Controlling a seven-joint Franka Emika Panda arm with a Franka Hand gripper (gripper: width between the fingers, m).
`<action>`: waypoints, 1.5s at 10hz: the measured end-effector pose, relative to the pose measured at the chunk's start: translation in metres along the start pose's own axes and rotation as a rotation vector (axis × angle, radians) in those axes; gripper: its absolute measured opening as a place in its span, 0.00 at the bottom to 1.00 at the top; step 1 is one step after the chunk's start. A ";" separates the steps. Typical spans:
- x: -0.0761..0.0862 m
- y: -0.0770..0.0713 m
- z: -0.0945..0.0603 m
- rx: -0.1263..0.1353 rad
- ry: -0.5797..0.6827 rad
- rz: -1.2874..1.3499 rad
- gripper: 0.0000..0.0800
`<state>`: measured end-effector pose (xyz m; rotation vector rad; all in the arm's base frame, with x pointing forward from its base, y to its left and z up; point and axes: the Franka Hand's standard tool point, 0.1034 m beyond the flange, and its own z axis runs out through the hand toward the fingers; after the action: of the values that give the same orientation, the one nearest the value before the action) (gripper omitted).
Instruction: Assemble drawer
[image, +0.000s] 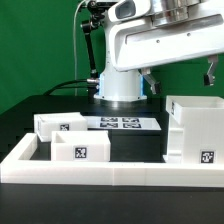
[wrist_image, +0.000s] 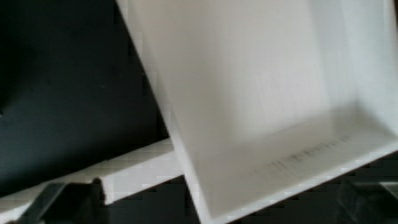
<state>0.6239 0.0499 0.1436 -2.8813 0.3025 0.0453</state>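
The large white open-faced case stands on the black table at the exterior view's right, with a tag low on its front. Two small white trays lie at the left: one further back and one nearer the front, each with a tag. My gripper hangs just above the case, its dark fingers spread wide and empty. In the wrist view the case fills most of the picture as a tilted white panel. The gripper shows only as dark finger tips at either side.
The marker board lies flat behind the trays, in front of the arm's white base. A low white rim borders the table's front and left. A green backdrop stands behind. A white strip shows beside the case in the wrist view.
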 end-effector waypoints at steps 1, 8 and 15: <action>-0.001 0.004 0.000 -0.006 -0.001 -0.034 0.81; -0.009 0.110 0.014 -0.064 0.057 -0.255 0.81; -0.025 0.145 0.045 -0.114 0.055 -0.317 0.81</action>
<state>0.5687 -0.0714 0.0666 -3.0091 -0.1536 -0.0762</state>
